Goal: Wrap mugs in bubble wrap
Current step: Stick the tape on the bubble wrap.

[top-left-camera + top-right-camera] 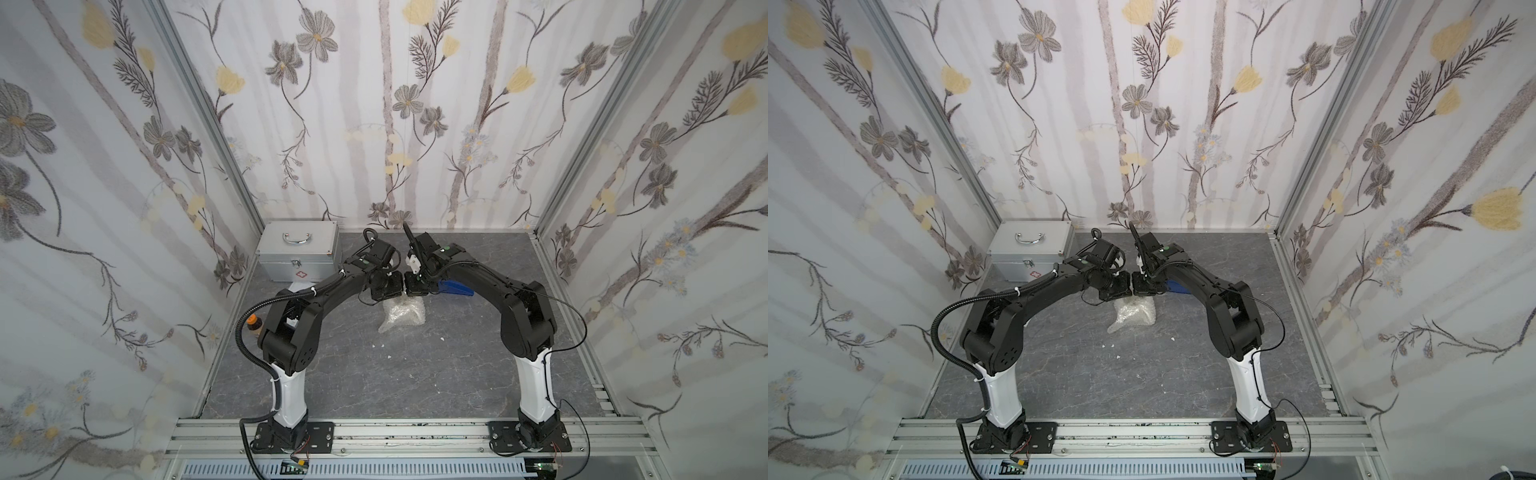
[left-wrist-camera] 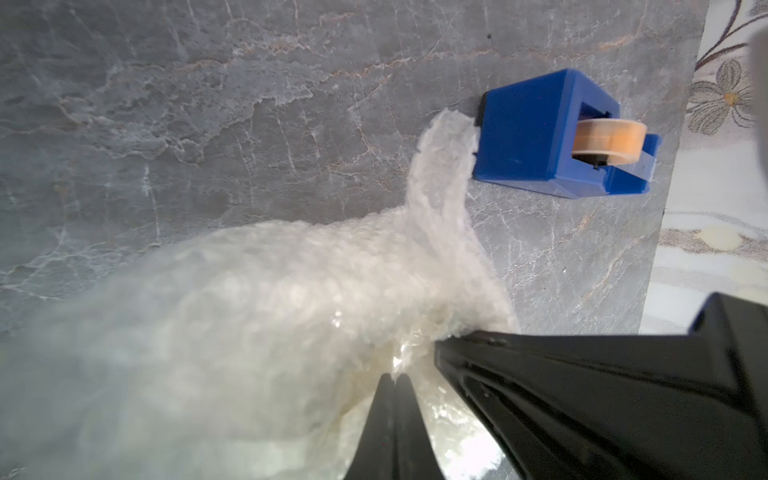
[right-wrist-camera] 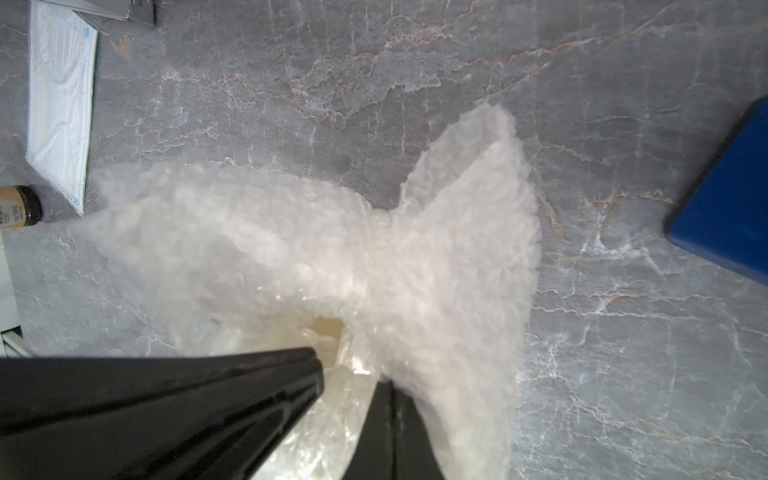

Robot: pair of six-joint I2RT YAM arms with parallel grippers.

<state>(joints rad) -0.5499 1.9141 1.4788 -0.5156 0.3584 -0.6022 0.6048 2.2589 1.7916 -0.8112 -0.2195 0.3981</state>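
We see the left gripper (image 2: 394,378) and right gripper (image 3: 390,385) each clamped on the whitish translucent bubble wrap (image 1: 401,318) (bunched on the grey marbled table (image 1: 415,374)).

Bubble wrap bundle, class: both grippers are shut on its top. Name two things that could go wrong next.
The left gripper and right gripper pinch only the top of the bubble wrap, so lifting could unroll it. Its flap ends beside the tape dispenser; pulling might nudge that.
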